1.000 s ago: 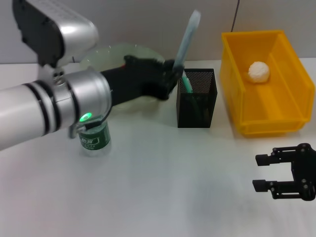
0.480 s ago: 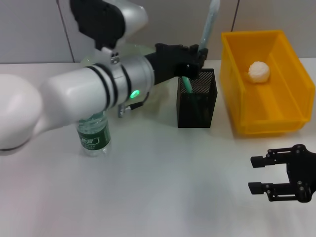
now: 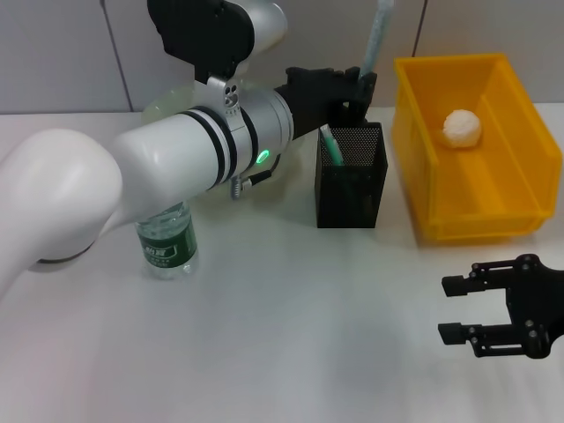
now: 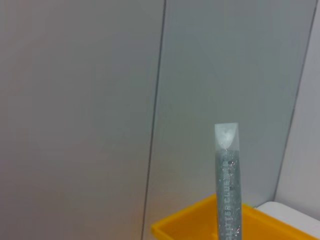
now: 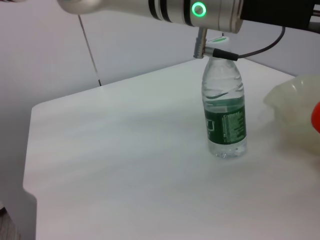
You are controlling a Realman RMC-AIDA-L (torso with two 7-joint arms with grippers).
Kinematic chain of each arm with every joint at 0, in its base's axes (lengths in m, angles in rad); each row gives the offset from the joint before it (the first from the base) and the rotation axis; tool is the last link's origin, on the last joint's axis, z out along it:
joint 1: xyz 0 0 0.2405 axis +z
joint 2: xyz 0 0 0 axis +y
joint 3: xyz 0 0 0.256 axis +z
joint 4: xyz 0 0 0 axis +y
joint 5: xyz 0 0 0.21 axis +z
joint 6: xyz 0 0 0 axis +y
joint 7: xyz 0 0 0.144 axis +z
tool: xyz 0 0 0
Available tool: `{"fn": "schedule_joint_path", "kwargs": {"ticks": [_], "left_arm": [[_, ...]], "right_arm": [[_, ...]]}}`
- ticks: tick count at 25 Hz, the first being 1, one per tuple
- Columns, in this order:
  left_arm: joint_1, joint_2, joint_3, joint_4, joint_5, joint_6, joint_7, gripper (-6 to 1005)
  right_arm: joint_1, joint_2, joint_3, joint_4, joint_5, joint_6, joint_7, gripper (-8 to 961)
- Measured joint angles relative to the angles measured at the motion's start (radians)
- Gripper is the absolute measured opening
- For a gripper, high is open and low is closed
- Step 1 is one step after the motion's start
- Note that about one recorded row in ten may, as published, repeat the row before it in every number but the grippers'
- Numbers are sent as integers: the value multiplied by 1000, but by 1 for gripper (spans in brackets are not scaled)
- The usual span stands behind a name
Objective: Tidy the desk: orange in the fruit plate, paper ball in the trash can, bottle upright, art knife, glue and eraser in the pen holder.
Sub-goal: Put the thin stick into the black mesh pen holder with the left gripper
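My left gripper [image 3: 354, 91] is shut on the glue [image 3: 381, 35], a silver-grey glittery stick held nearly upright just above the black mesh pen holder [image 3: 351, 181]. The left wrist view shows the glue [image 4: 227, 190] against the wall. The mint-green art knife [image 3: 328, 141] stands inside the holder. In the yellow trash can [image 3: 507, 211] lies the paper ball [image 3: 463, 128]. The bottle [image 3: 166, 240] stands upright under my left arm. The orange [image 5: 316, 115] rests in the fruit plate [image 5: 290, 107]. My right gripper [image 3: 451, 308] hovers open at the desk's front right. The eraser is out of view.
My left arm spans the back of the desk [image 3: 291, 335] and hides most of the fruit plate [image 3: 163, 106] in the head view. The trash can stands close to the pen holder on the right. A grey wall runs behind everything.
My left arm has swung right, bringing the glue from a tilt to nearly upright over the pen holder. The right gripper has drifted slightly left.
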Motion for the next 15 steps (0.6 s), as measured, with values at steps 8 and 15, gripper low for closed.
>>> {"fn": "schedule_joint_path", "kwargs": {"ticks": [8,15], "left_arm": [[-9,0,30,-27,-2,-60,-3,187],[-12,0,38,-28,-5,-58,-3,309]], "right_arm": [[2,0,-2,10,0,7,-12,639],[6,0,-2,21,0,23,-18,639]]}}
